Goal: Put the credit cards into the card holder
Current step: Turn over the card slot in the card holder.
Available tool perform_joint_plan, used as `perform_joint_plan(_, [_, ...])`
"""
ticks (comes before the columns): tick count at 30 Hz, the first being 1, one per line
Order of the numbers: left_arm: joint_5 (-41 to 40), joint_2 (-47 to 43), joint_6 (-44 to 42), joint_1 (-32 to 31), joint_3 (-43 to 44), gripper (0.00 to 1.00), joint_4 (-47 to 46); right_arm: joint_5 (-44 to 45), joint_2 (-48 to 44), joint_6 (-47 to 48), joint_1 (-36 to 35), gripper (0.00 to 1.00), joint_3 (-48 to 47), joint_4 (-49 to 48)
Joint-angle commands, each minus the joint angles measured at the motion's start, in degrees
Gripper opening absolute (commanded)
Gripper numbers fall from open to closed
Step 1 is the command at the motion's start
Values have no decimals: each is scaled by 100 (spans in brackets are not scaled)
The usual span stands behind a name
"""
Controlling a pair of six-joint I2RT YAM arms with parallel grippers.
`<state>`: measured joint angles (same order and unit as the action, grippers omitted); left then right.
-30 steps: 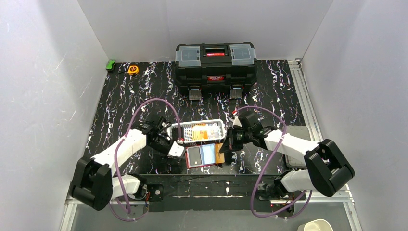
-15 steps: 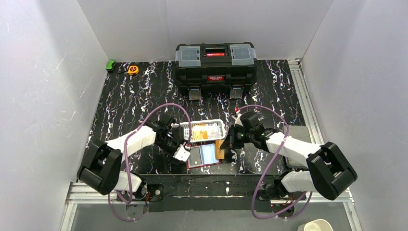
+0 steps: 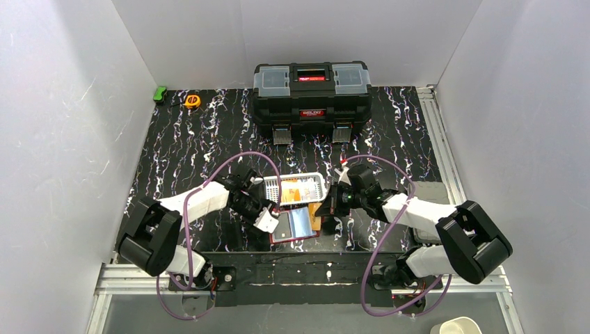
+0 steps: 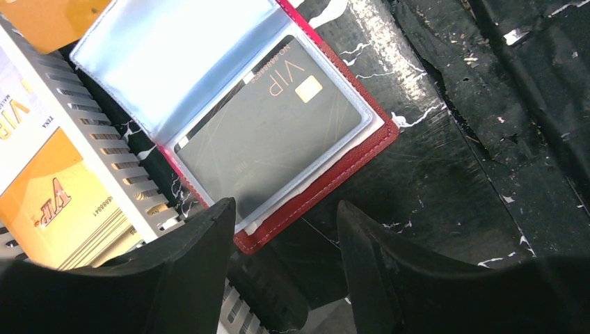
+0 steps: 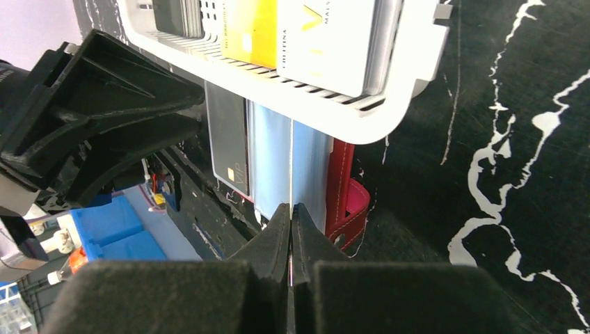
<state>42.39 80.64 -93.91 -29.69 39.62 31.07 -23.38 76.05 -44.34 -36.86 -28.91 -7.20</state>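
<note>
Hanging apart, left claw (image 4: 285,212) frames card holder (image 4: 348,163) and grey card (image 4: 271,132); overhead shows right claw (image 3: 326,209) clamping orange card (image 3: 317,211).

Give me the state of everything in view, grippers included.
card holder: open flat, sleeves up.
grey VIP card: sleeved in the holder.
orange card: pinched on edge at the holder's right.
white basket: upright, holding loose cards.
toolbox: lid down.
left gripper: open, empty, above the holder's corner.
right gripper: shut on the orange card.
</note>
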Motion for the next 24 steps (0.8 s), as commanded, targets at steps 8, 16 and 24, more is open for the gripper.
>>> perform_joint_plan(8, [85, -65, -144, -151, -185, 52, -47, -872, 234, -346, -78, 1, 160, -1422])
perform_joint_plan(16, [28, -346, 13, -143, 13, 50, 469, -1274, 911, -154, -392, 1, -443, -1317])
perform_joint_plan(24, [-341, -1076, 77, -80, -240, 43, 322, -1162, 1785, 361, -708, 1, -1211, -476])
